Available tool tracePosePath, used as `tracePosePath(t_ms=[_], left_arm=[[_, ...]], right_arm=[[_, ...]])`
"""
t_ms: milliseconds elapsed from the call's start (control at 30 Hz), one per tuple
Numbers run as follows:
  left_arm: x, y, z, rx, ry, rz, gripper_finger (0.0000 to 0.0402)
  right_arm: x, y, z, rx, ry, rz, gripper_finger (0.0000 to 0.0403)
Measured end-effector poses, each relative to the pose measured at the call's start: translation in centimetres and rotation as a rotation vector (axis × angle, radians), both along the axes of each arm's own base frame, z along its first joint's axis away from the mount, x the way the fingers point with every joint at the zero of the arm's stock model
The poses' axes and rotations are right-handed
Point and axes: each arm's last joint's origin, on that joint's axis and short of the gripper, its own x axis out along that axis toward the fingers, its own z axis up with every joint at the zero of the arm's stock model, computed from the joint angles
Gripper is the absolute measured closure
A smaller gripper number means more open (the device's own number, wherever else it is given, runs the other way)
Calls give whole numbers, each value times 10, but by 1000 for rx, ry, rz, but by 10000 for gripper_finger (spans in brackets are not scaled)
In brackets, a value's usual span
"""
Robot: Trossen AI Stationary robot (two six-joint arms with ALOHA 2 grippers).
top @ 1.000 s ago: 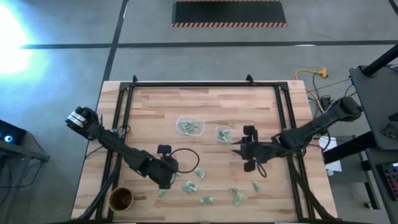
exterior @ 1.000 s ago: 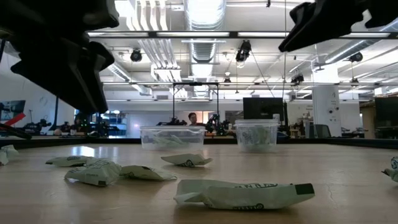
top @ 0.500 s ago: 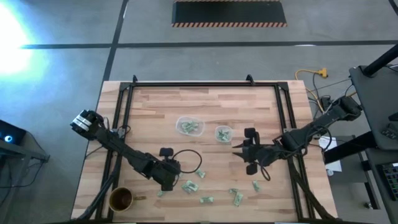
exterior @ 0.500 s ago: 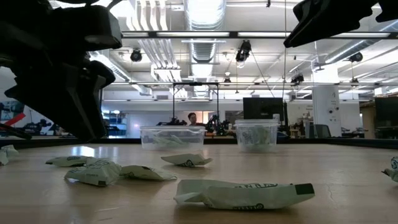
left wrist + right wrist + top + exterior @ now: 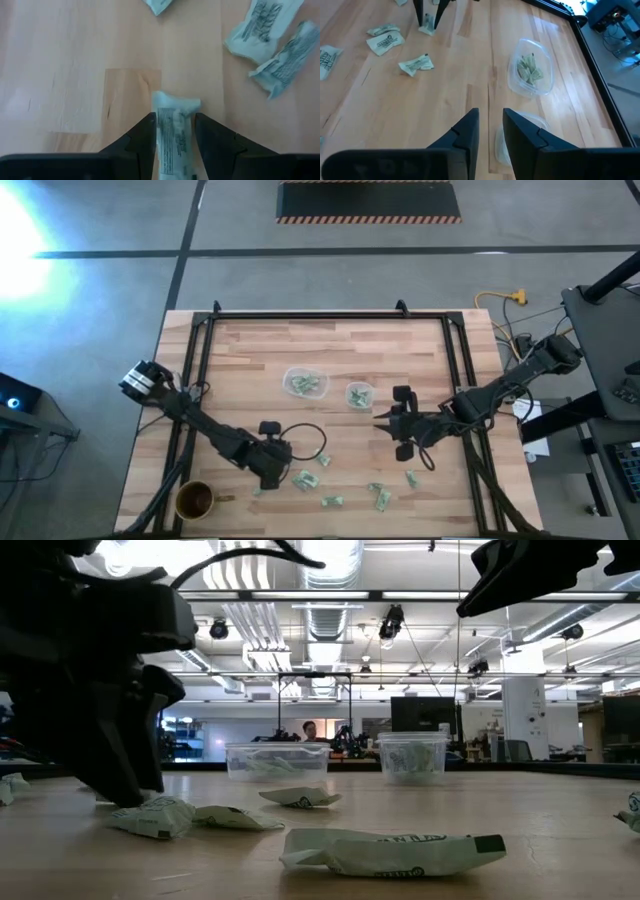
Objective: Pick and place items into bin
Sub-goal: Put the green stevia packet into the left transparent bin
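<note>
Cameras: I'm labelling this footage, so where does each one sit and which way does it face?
High: above, straight down on the table; both arms, left gripper, right gripper.
Low: tabletop height, across to the room; left gripper looms left.
Left wrist: down past its fingers, astride a packet.
Right wrist: forward past its fingers onto a tub.
Shared: high and right wrist both show that tub.

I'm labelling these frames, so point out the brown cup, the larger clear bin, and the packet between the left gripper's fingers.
brown cup (image 5: 194, 500), high view, its rim.
larger clear bin (image 5: 305, 383), high view, its middle.
packet (image 5: 172, 131), left wrist view, its printed face.
</note>
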Motion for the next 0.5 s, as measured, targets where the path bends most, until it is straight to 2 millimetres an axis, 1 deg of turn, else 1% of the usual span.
tracePosePath(t_ms=[100,200,500], left_arm=[[1,1,-2,-4,10,1,284],[2,2,-2,-11,12,2,297],[3,3,-1,18,11,-37,386]], right_arm=[[0,0,0,0,0,1,323],[0,0,0,0,0,1,321],[0,0,0,0,0,1,332]])
